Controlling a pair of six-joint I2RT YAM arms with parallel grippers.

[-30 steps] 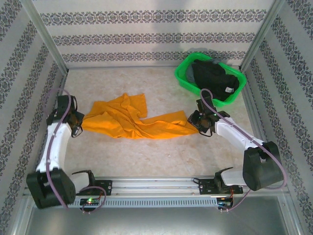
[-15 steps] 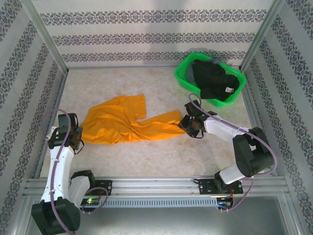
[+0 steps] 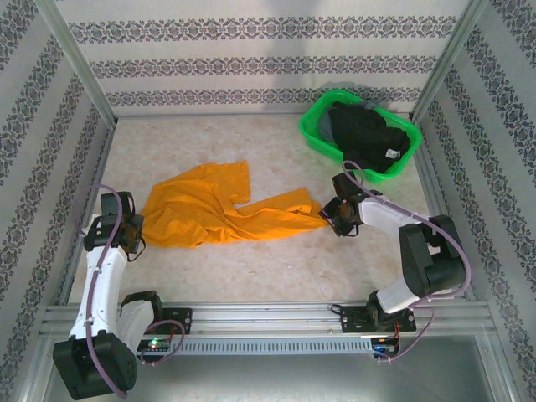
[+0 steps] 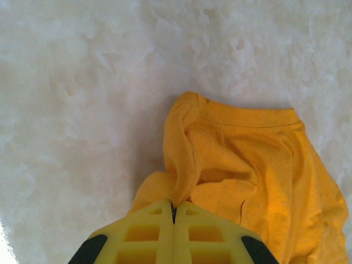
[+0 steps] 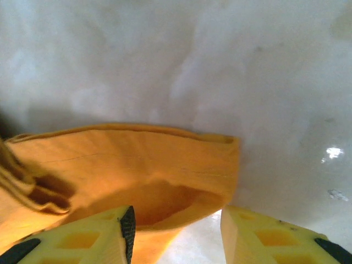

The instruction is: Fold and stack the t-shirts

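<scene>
The orange t-shirt [image 3: 209, 209] lies crumpled across the middle of the table. My left gripper [image 3: 137, 233] sits at its left end and is shut on a pinched fold of the orange cloth [image 4: 181, 159], the jaws pressed together [image 4: 174, 208]. At the shirt's right end my right gripper [image 3: 332, 216] stands open. The shirt's hemmed edge [image 5: 165, 165] droops into the gap between its yellow fingers [image 5: 104, 236], which stand wide apart around it [image 5: 176, 228]. Black t-shirts [image 3: 368, 136] are heaped in the basket at the back right.
The green plastic basket [image 3: 315, 126] stands in the far right corner against the patterned wall. Metal frame posts and side walls border the table. The pale tabletop [image 3: 251, 268] lies bare between the shirt and the arm bases.
Both grippers came toward the near edge and the stretched shirt went slack. In the last half second the right gripper shifted slightly right along the shirt's end; the left arm barely moved.
</scene>
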